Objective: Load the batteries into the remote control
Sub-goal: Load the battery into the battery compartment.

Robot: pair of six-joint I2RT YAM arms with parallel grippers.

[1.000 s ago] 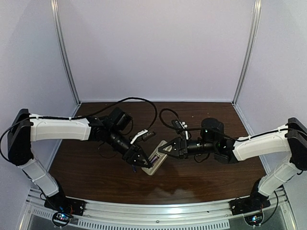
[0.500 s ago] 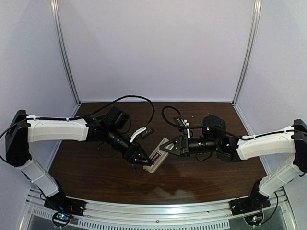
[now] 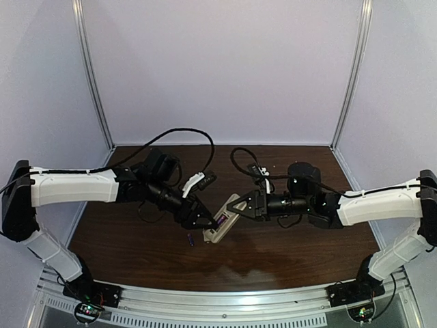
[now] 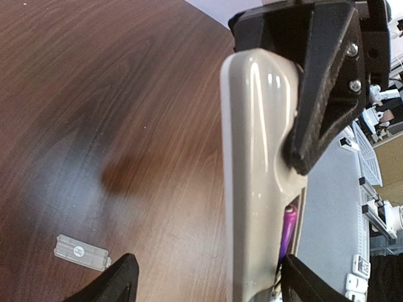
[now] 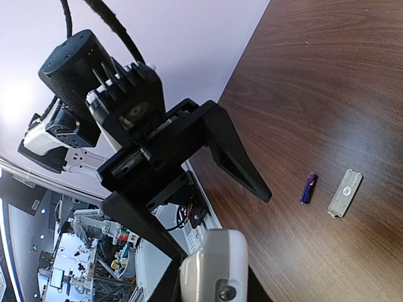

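Note:
My right gripper [image 3: 239,208] is shut on one end of the remote control [image 3: 220,226] and holds it tilted above the table. The remote's beige back [image 4: 255,157] shows in the left wrist view, with one purple battery [image 4: 288,228] lying in its recess. My left gripper [image 3: 203,223] is open and holds nothing; its fingers [image 4: 118,283] stand on either side of the remote's free end. A second purple battery [image 5: 308,187] lies loose on the table, also seen from above [image 3: 191,238]. The remote's end fills the bottom of the right wrist view [image 5: 217,267].
The small flat grey-white cover piece [image 5: 345,192] lies on the brown table beside the loose battery; it also shows in the left wrist view [image 4: 82,252]. Black cables [image 3: 179,133] loop over the table behind the arms. White walls close the back and sides.
The right gripper has raised the remote a little and shifted it back. The left gripper has drawn slightly back, and the loose battery on the table now shows beside it.

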